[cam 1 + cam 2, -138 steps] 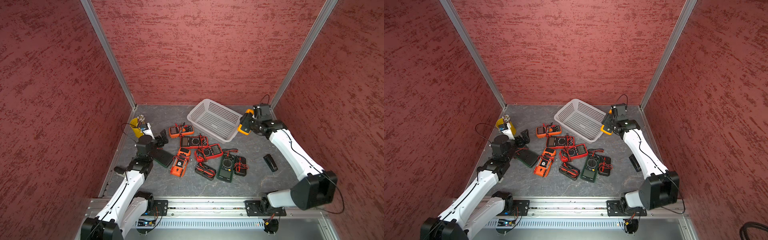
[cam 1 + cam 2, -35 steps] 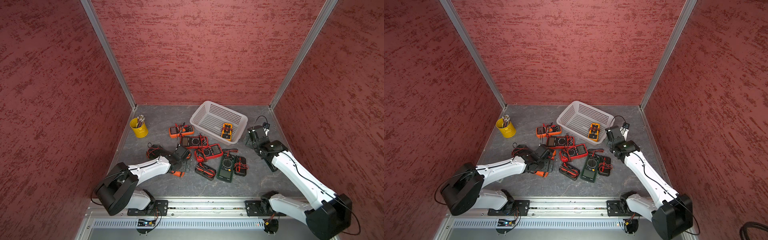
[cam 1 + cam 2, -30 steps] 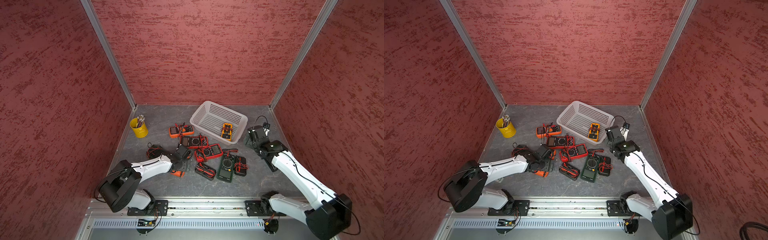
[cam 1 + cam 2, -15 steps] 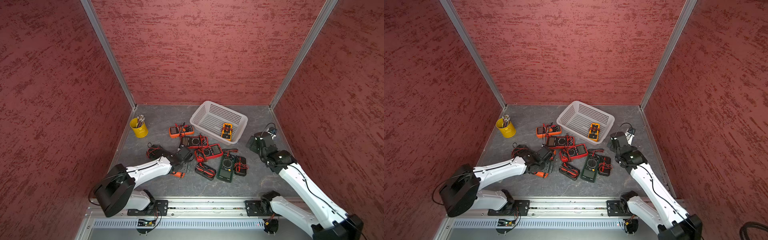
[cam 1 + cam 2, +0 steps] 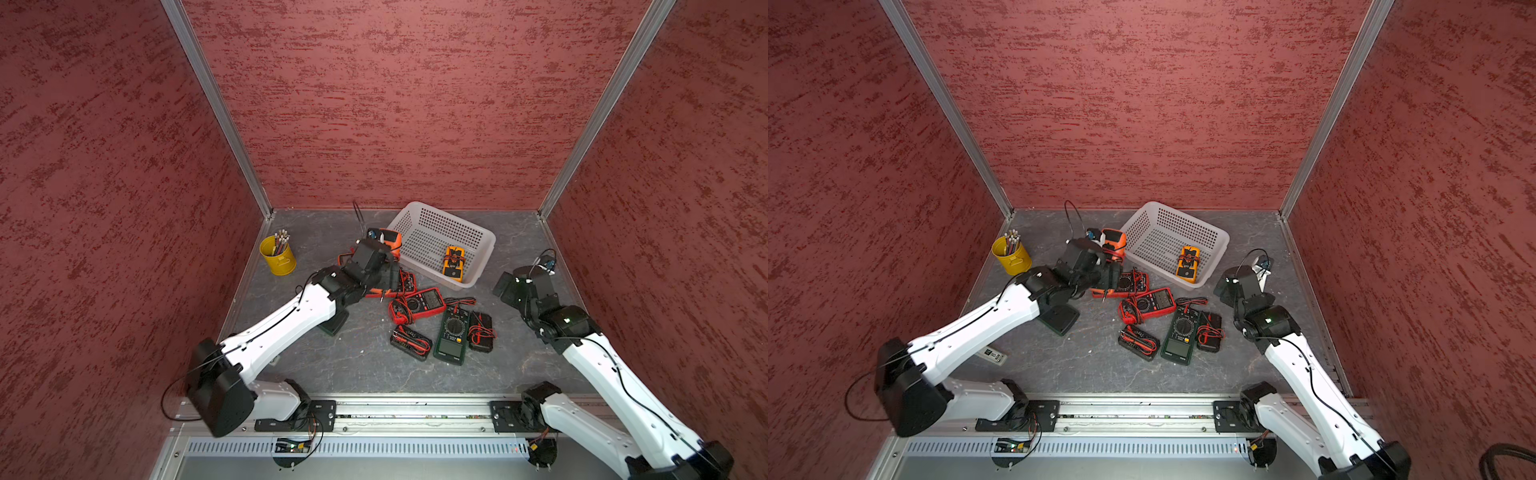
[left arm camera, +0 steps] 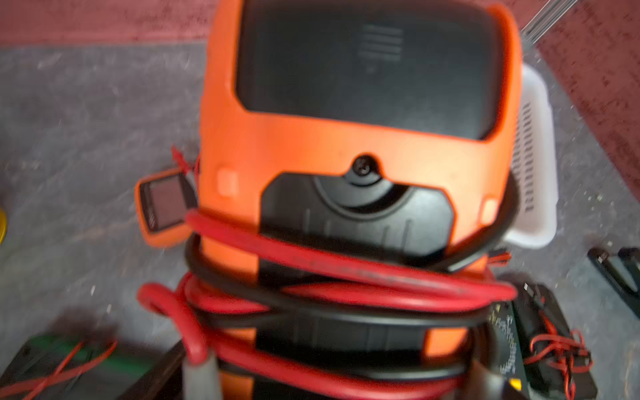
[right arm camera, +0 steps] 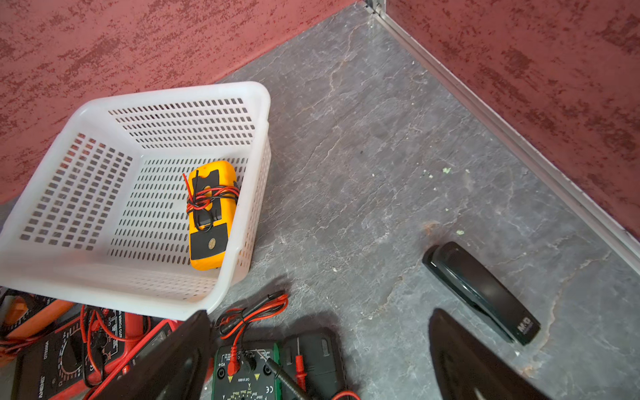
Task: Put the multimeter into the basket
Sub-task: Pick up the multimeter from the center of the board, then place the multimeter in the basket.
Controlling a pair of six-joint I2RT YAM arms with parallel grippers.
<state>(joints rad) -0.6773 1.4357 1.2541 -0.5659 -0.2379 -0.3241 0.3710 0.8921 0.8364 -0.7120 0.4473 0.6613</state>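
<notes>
Left gripper [image 5: 382, 246] has the orange multimeter [image 5: 392, 238] clamped, red and black leads [image 6: 346, 273] wound round it, up off the bench [image 5: 365, 365] and just beside the white basket [image 5: 489, 243], not in it. A yellow multimeter [image 5: 454, 264] lies inside. Right gripper [image 7: 320, 313] hangs spread wide, empty, near a black stapler [image 7: 481, 291].

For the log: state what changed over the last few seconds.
The right gripper dropped the yellow multimeter into the basket and pulled back, open. The left gripper took an orange multimeter off the table and raised it beside the basket. The yellow cup and green multimeter stayed put.
</notes>
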